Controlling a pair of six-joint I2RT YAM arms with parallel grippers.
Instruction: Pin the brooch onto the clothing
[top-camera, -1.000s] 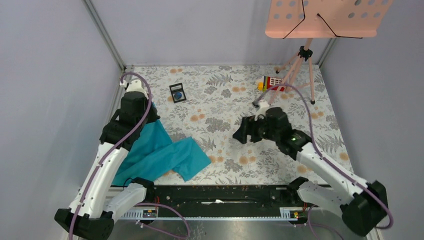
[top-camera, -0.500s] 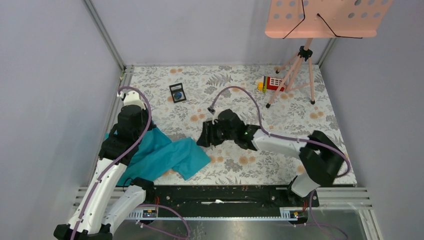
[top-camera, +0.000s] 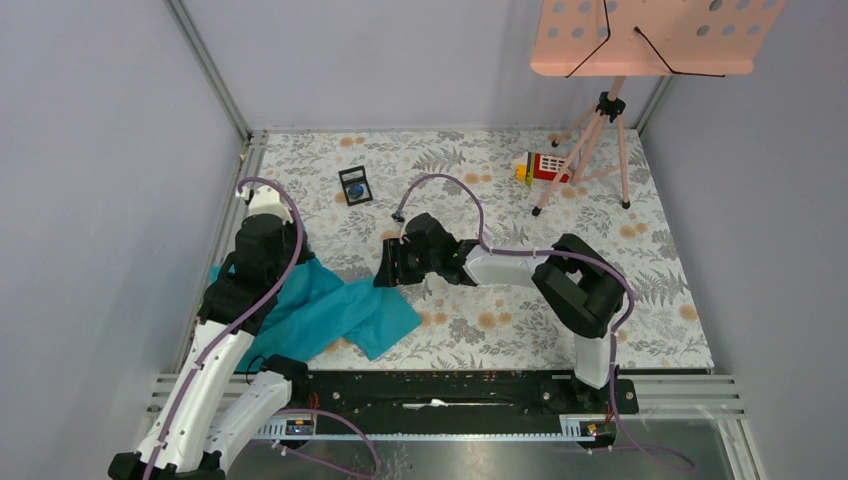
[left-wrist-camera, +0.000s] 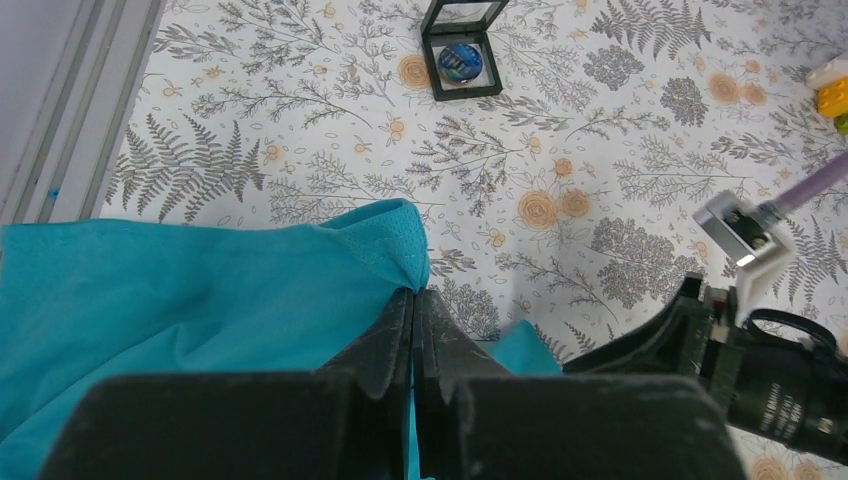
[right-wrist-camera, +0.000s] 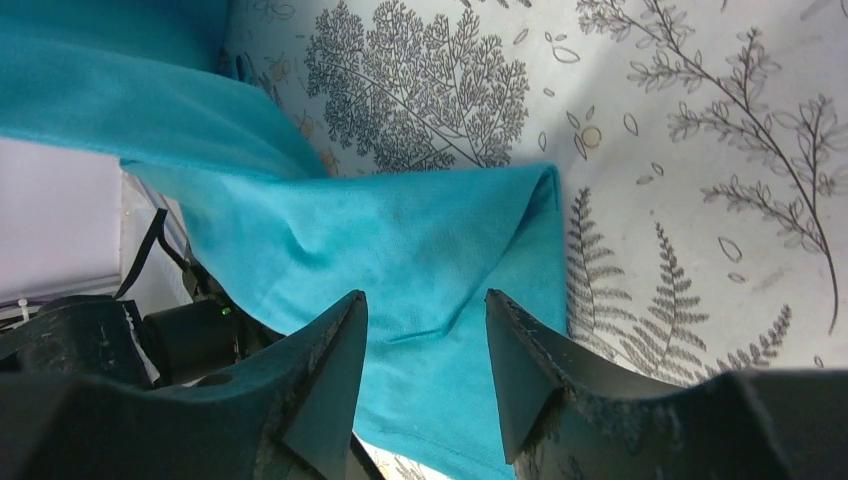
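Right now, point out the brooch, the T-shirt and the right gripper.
brooch (left-wrist-camera: 460, 62): left wrist view, centre of disc.
T-shirt (top-camera: 338, 310): top view, middle of cloth.
right gripper (right-wrist-camera: 425, 302): right wrist view, between fingertips.

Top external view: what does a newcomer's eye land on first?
The teal T-shirt lies bunched near-left, the left gripper with jaws shut on a fold and the right gripper, jaws open, over its edge. Next come the pink music stand far right and the blue brooch in its black case.

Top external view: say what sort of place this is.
Probably a lab robot cell: plain grey panels wall in a floral table, left arm and right arm bolted at its near edge, pink stand behind.
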